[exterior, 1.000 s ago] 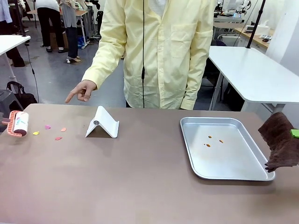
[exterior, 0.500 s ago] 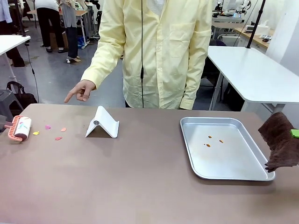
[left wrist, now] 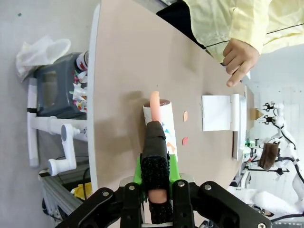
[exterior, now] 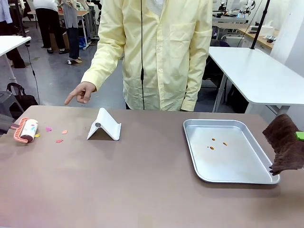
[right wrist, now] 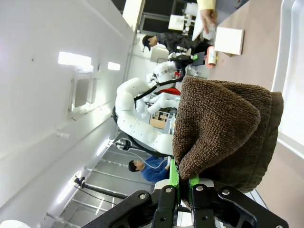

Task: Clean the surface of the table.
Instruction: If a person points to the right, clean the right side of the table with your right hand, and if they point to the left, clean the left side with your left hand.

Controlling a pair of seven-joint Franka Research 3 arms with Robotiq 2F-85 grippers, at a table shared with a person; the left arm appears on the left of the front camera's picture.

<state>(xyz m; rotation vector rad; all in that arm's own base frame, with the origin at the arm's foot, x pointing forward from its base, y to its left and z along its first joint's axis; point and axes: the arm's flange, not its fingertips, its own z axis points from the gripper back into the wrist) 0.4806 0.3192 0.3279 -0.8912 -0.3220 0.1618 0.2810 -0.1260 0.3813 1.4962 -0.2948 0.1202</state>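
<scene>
Shifted right: pink-framed white lint roller (exterior: 27, 130), beside paper scraps (exterior: 59, 134) | table (exterior: 142, 180) matte greyish-brown | left gripper (left wrist: 156, 173) clamps its handle | right gripper (right wrist: 182, 179) pinches brown terry cloth (exterior: 286, 149)

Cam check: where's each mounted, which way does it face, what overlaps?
Front view: fixed between the arms, facing across the table at the person; the right tool peeks in beside the brown cloth.
Left wrist view: on the left wrist, looking along the left tool, shut on the lint roller.
Right wrist view: on the right wrist, looking along the right tool, shut on the brown cloth, towards the left arm.
Shared: all three show the lint roller and white stand.
</scene>
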